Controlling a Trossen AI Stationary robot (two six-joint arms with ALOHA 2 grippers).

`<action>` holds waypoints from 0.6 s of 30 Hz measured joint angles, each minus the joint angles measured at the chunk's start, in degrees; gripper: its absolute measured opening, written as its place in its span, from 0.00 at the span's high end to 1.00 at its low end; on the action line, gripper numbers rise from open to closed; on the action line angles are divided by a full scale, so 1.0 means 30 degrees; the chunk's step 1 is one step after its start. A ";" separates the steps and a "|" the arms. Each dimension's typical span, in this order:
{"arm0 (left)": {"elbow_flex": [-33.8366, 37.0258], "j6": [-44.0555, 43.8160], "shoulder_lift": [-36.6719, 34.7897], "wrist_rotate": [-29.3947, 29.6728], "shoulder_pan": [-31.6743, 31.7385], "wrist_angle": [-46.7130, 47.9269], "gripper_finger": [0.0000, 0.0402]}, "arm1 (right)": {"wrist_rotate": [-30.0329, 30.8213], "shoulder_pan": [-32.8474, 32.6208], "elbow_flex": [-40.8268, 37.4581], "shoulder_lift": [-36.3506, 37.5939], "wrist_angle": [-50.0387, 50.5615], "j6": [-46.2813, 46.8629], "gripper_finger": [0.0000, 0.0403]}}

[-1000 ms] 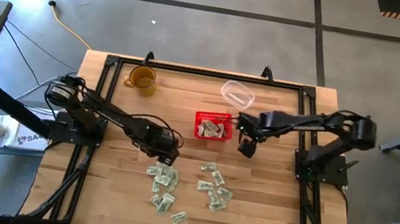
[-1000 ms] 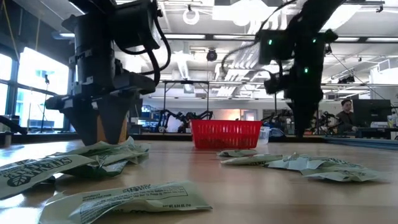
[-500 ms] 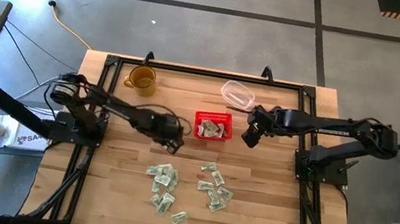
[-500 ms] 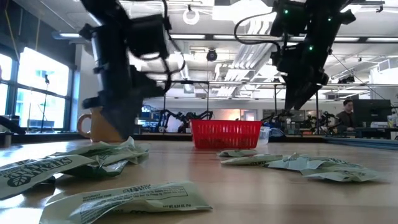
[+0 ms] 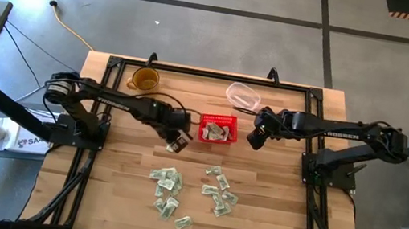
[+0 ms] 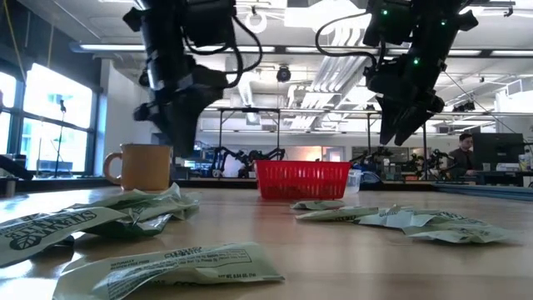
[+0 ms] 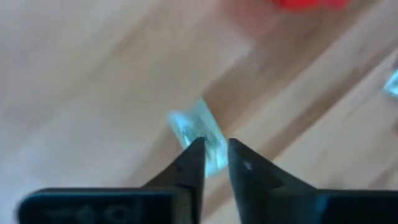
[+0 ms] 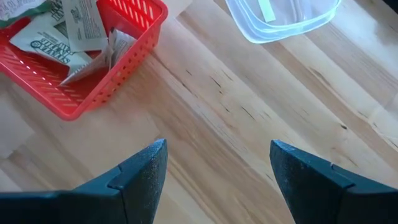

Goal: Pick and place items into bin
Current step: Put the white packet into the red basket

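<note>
Pale wooden surface (image 5: pixel 270 222) in an industrial hall. Packets (image 5: pixel 169 190) scattered in front; red basket (image 5: pixel 217 129) holding several. Left pincer (image 5: pixel 178 141) partly open, empty, above a packet (image 7: pixel 199 132) beside the basket; right pincer (image 5: pixel 254 138) spread apart, empty. Packet lettering partly legible.

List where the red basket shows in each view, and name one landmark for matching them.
High view: the red basket sits at table centre, between both grippers.
Low view: mid-picture, far across the table behind the packets.
Left wrist view: a red blur at the top edge.
Right wrist view: upper left, with packets inside.
Shared landmark: the clear container, beside the basket.
</note>
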State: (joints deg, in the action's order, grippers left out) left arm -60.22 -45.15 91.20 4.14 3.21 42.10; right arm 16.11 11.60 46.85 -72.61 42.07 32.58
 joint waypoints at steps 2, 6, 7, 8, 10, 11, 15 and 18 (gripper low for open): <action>0.0256 -0.0955 -0.0008 -0.0462 0.0009 -0.0641 0.65 | 0.0011 0.0000 0.0000 -0.0003 -0.0013 -0.0025 0.32; 0.0599 -0.2233 -0.0023 -0.0065 0.0071 -0.1333 0.50 | 0.0133 0.0000 0.0000 -0.0002 -0.0118 -0.0290 0.32; 0.0699 -0.2364 -0.0030 0.0128 0.0071 -0.1446 0.47 | 0.0161 0.0007 0.0005 0.0004 -0.0137 -0.0321 0.32; 0.0865 -0.2447 -0.0054 0.0295 0.0064 -0.1518 0.44 | 0.0209 0.0007 0.0007 0.0004 -0.0149 -0.0342 0.32; 0.1278 -0.2600 -0.0050 0.0327 0.0058 -0.1846 0.40 | 0.0302 0.0007 0.0007 0.0004 -0.0172 -0.0350 0.32; 0.1478 -0.2724 0.0011 0.0319 0.0056 -0.1984 0.38 | 0.0302 0.0007 0.0007 -0.0003 -0.0228 -0.0350 0.32; 0.1943 -0.3236 0.0645 0.0135 -0.0097 -0.2101 0.34 | 0.0307 0.0007 0.0007 0.0002 -0.0287 -0.0350 0.32; 0.1940 -0.3454 0.1429 -0.0039 -0.0246 -0.2606 0.36 | 0.0304 0.0007 0.0007 0.0004 -0.0331 -0.0357 0.32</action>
State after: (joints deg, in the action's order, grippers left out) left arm -54.40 -55.51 95.49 4.03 2.47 34.28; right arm 17.02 11.62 46.87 -72.60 41.08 31.51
